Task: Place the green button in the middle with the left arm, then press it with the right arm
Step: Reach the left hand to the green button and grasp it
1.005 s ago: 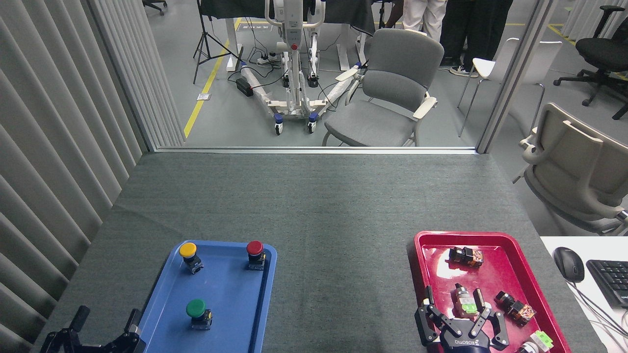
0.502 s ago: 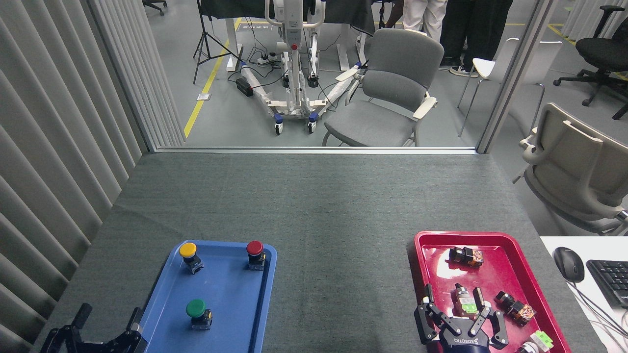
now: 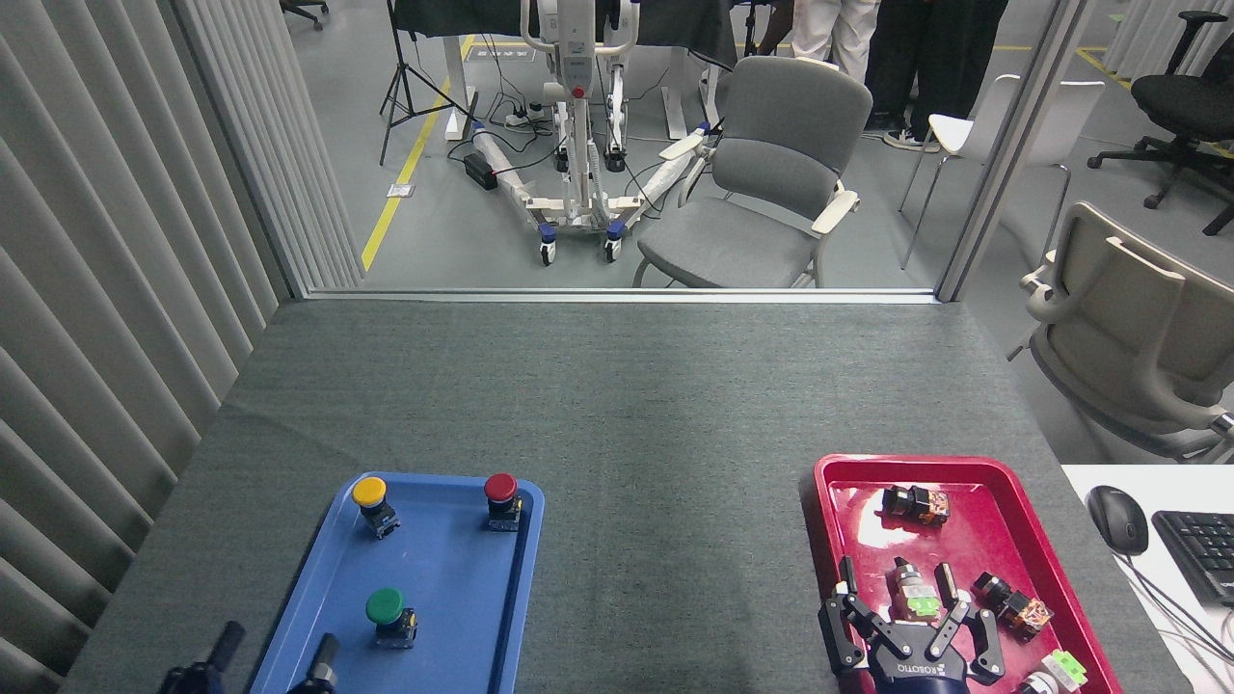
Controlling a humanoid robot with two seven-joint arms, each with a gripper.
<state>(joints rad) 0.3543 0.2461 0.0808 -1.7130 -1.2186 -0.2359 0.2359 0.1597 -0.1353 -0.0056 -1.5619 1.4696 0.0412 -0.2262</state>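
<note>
The green button (image 3: 387,609) stands upright in the near half of the blue tray (image 3: 453,578), with a yellow-capped button (image 3: 370,499) and a red-capped button (image 3: 500,494) at the tray's far end. My left gripper (image 3: 275,653) pokes up at the bottom edge, open, its two fingertips apart, just near-left of the green button and not touching it. My right gripper (image 3: 897,578) hovers open over the near part of the red tray (image 3: 848,482), fingers spread around a small switch part. The middle (image 3: 675,540) is bare grey fabric between the trays.
The red tray holds several small switch parts (image 3: 916,503). A mouse (image 3: 1118,519) and keyboard (image 3: 1195,549) sit on a white surface at the right. Slatted wall panels line the left side. Chairs and people's legs stand beyond the table's far edge.
My left gripper has shifted right, from beside the blue tray's left rim to over its near end, closer to the green button. The right gripper barely moved.
</note>
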